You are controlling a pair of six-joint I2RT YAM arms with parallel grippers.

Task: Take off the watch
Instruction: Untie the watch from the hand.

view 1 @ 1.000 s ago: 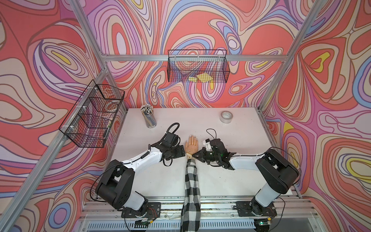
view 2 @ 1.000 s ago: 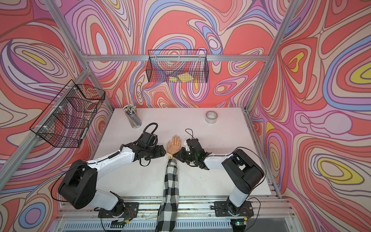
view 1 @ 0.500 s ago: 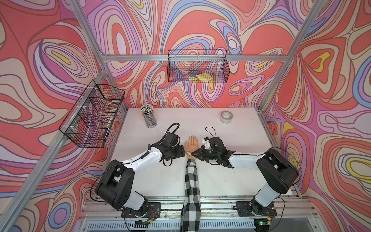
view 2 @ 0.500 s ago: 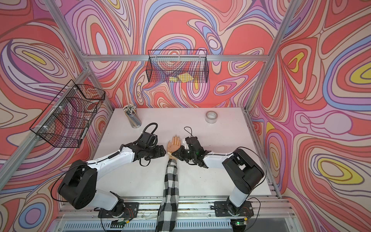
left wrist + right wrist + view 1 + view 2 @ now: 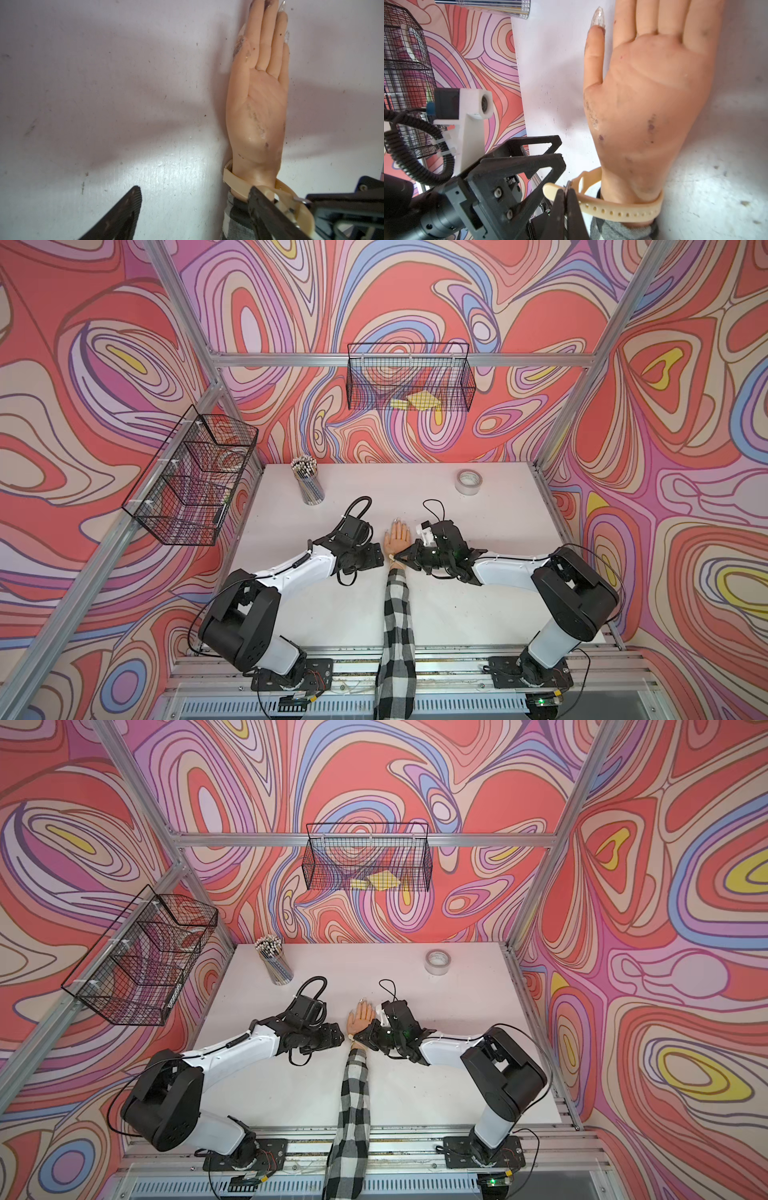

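Around the wrist of a peach plastic mannequin hand (image 5: pixel 398 537) on the white worktop (image 5: pixel 374 489), the cream-strapped watch (image 5: pixel 623 213) has its strap end pinched in the right gripper's (image 5: pixel 566 193) closed jaws, while the left gripper's (image 5: pixel 193 191) jaws gape empty.

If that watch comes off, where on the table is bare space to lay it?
Bare table runs along the back between the pencil cup and the tape roll, and in front on either side of the checked sleeve. It is crowded at the mannequin hand: the left gripper stands open beside the wrist, the right gripper pinches the watch strap.
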